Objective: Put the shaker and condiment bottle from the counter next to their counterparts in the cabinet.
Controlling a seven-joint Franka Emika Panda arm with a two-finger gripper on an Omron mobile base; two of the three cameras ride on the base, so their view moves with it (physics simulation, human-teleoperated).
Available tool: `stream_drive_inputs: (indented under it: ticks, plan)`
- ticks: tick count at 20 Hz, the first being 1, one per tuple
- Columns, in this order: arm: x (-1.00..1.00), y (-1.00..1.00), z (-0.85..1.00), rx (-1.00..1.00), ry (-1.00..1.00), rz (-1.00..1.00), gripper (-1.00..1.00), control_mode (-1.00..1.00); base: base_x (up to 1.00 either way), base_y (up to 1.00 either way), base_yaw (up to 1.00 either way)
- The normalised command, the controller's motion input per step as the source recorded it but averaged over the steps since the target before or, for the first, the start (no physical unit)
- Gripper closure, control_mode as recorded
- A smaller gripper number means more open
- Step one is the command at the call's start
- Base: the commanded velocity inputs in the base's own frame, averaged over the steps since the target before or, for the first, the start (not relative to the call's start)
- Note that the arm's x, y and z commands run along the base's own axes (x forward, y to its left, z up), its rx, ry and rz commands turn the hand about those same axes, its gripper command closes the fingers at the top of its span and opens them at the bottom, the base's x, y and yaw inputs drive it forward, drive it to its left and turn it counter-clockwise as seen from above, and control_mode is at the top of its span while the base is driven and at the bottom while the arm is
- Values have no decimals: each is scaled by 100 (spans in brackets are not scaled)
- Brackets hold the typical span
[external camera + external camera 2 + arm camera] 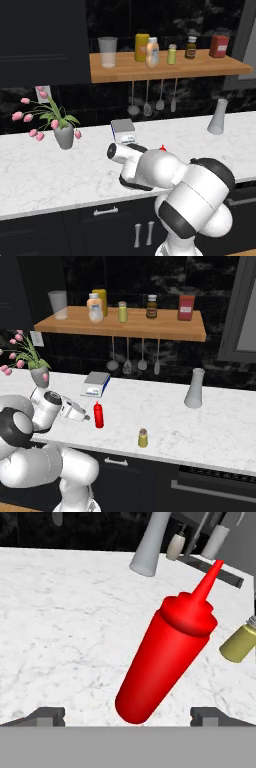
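The slim red condiment bottle (99, 415) stands upright on the marble counter (165, 421). In the hand view the condiment bottle (165, 657) looms large and tilted, its base between my two fingertips. My gripper (84, 416) is open just left of it, with both fingers (46, 716) apart from the bottle. The yellow-green shaker (143, 438) stands near the counter's front edge, right of the bottle; the shaker (240, 643) also peeks in at the hand view's right edge. On the wooden shelf (165, 330) stand the matching shaker (122, 312) and the yellow bottle (101, 298).
The shelf also holds a glass (58, 304), a cream bottle (95, 308), a brown jar (151, 306) and a red jar (186, 304). Utensils (134, 356) hang beneath it. On the counter are a flower vase (39, 376), a scale (96, 383) and a grey vase (195, 388).
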Motion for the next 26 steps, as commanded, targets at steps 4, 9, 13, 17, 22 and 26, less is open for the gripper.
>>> stream_drive_inputs:
  ticks: [4, 9, 13, 17, 22, 26]
  plan:
    - [4, 1, 0, -18, 0, -21, -100, -100, 0, 0, 0]
    - [0, 0, 0, -2, -1, -14, -100, -100, 0, 0, 0]
    - [-1, -4, 12, 0, -2, -4, -100, -100, 0, 0, 0]
    - [-13, -15, 11, 0, 0, -3, -100, -100, 0, 0, 0]
    - [-26, -34, 14, 0, 0, -5, -100, -100, 0, 0, 0]
    - [-19, -32, 6, 0, 0, -3, -100, -100, 0, 0, 0]
